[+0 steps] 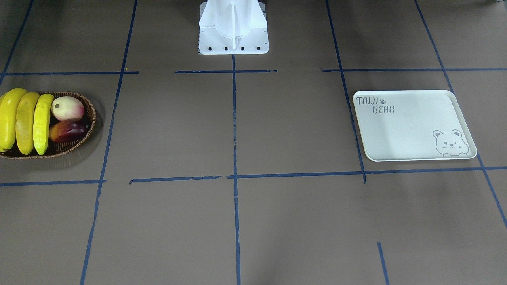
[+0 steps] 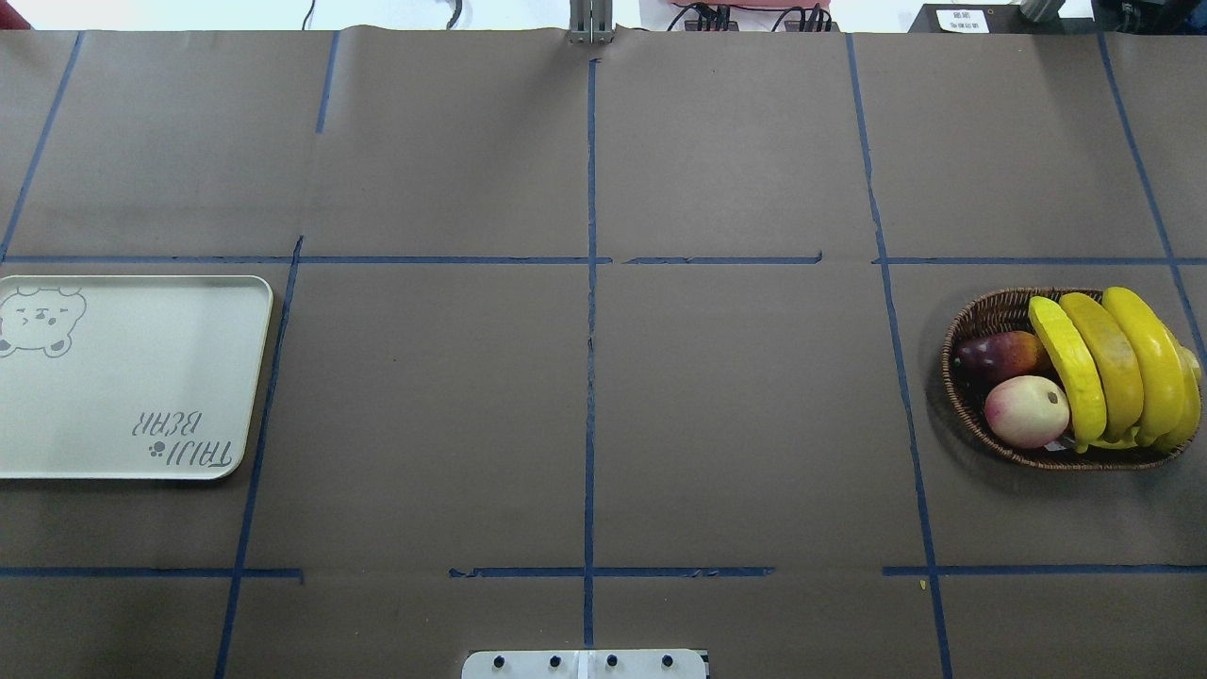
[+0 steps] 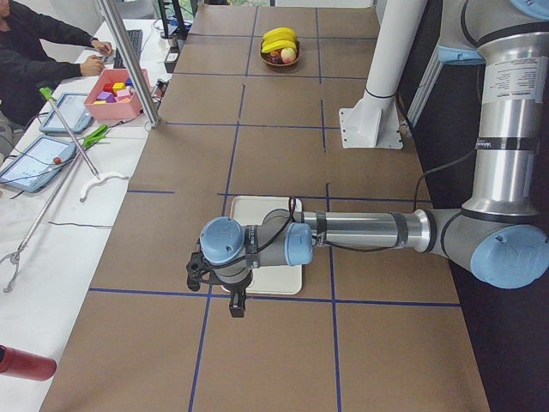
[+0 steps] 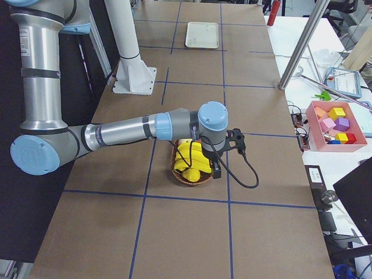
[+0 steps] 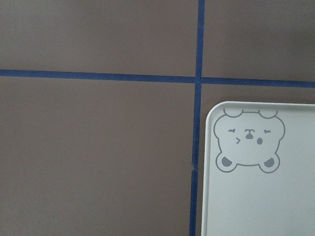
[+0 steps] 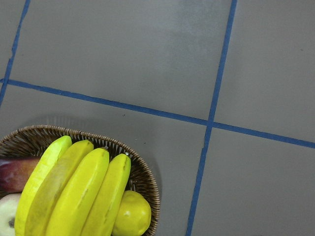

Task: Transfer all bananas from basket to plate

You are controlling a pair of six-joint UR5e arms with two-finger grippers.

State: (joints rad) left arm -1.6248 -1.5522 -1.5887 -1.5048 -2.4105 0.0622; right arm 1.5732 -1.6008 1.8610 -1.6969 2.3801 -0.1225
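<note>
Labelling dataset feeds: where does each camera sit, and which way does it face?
Front: across the table, facing the robot; only its base shows.
Overhead: behind the robot, looking forward and down; base's edge only.
Exterior left: table's left end; left arm over the plate.
Exterior right: table's right end; right arm over the bananas.
Left wrist: down on the plate's bear drawing; no body.
Right wrist: down on the basket; no body.
Front and overhead share plate and basket, sides swapped.

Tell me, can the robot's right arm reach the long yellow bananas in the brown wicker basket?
Probably yes. The right gripper hangs high over the dark-brown wicker basket, where the long yellow bananas lie on top, uncovered.
</note>
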